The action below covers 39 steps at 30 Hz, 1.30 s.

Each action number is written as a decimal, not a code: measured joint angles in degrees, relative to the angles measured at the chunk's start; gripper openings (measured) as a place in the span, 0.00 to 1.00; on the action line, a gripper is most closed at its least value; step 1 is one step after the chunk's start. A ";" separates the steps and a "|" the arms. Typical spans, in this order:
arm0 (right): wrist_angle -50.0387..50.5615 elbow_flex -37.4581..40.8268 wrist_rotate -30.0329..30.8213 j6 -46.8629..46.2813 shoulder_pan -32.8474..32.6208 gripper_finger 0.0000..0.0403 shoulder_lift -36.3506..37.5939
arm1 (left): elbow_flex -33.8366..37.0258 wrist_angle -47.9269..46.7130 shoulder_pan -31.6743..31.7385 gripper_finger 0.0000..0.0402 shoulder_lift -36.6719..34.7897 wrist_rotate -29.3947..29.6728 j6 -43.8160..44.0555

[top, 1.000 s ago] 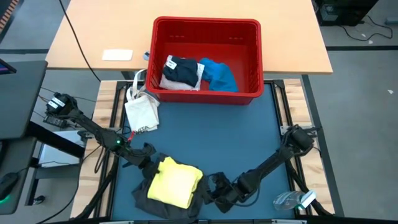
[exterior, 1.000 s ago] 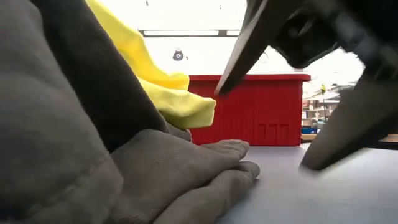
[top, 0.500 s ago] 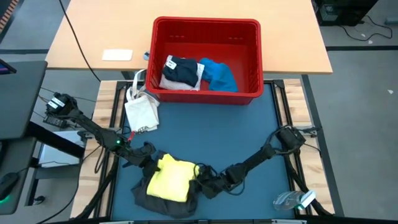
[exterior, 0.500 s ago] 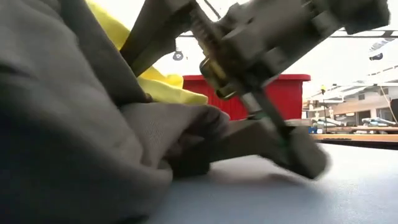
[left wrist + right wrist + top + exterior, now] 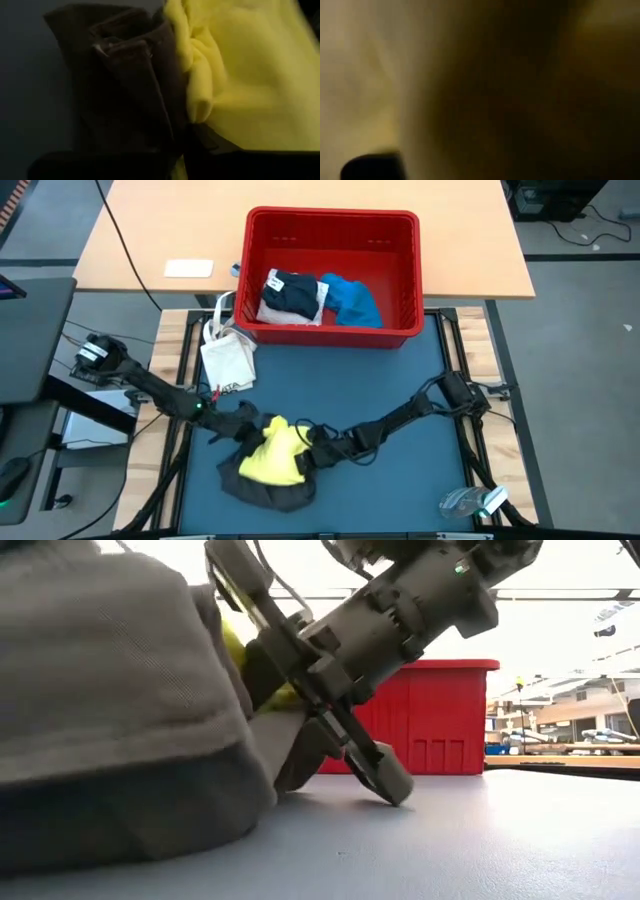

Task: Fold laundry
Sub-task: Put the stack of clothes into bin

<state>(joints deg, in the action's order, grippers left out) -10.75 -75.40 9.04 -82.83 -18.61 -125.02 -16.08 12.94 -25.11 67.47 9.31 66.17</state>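
The laundry pile lies near the table's near edge. A bright yellow T-shirt is bunched on top of a dark grey garment, which fills the low view's left. My left gripper is at the pile's far left corner, shut on cloth. My right gripper is at the pile's right edge, shut on a grey fold. More laundry lies in the red basket: a navy piece, a white cloth and a blue piece. My left gripper comes slanting down from the table's left and has cloth between its fingers where the grey garment's folded edge meets the yellow T-shirt's fold. Which layers it has, I cannot tell. The pile rests on the table. My right gripper pinches a fold of the dark grey garment's right edge between its two fingers, slanting down from the table's right. One fingertip reaches the tabletop. The rest of the garment lies slack on the table.
The red basket stands at the far edge, across the mat's far side. A small white bag with strap handles lies left of it. A clear plastic object sits at the near right corner. Bare blue mat lies between the pile and the basket.
My right gripper has gone toward the table's left and slightly down into the pile's right edge, and has shut on the grey fold that it first straddled with open fingers. The pile has bunched narrower, and its yellow top has been pushed leftward. My left gripper has edged toward the pile.
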 joint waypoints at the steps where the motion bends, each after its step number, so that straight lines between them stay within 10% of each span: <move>1: 1.20 0.10 -0.01 1.10 0.53 0.16 0.63 | 0.02 0.89 1.02 0.09 -0.53 0.26 -0.02; 12: 24.49 0.29 -1.87 23.97 11.56 0.16 18.84 | -13.48 -9.74 17.42 0.09 -7.31 -1.19 -10.83; 25: 24.03 -0.16 -24.15 44.32 42.41 0.16 39.78 | -55.36 -34.01 46.62 0.09 0.48 -4.82 -32.22; 39: 9.52 -3.92 -33.43 45.94 65.07 0.16 21.60 | -76.75 -34.86 74.65 0.09 31.98 -25.24 -46.22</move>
<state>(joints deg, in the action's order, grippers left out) -1.23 -79.32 -24.39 -36.89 46.46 -103.42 -92.83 -21.92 49.54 99.45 -15.94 19.95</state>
